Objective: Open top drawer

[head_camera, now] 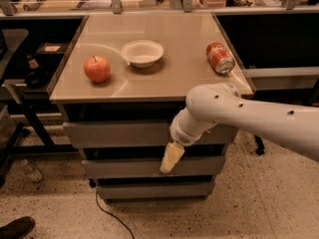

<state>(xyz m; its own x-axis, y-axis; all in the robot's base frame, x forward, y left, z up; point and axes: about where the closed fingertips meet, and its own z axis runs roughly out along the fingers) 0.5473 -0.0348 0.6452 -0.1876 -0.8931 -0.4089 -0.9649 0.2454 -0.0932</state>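
Observation:
The top drawer (114, 133) is the uppermost of three grey drawer fronts under the tan cabinet top (164, 78). Its front is flat and has no handle. It sits about flush with the two drawers below it. My gripper (169, 159) hangs at the end of the white arm (239, 116), which comes in from the right. The gripper points down and left. It lies in front of the gap between the top drawer and the middle drawer (124, 167), right of centre. The arm hides the right part of the top drawer front.
On the cabinet top lie a red apple (97, 69), a white bowl (142, 53) and a red soda can (220, 58) on its side. A black cable (107, 215) runs on the floor. A shoe (16, 228) is at the bottom left. Dark shelving stands on both sides.

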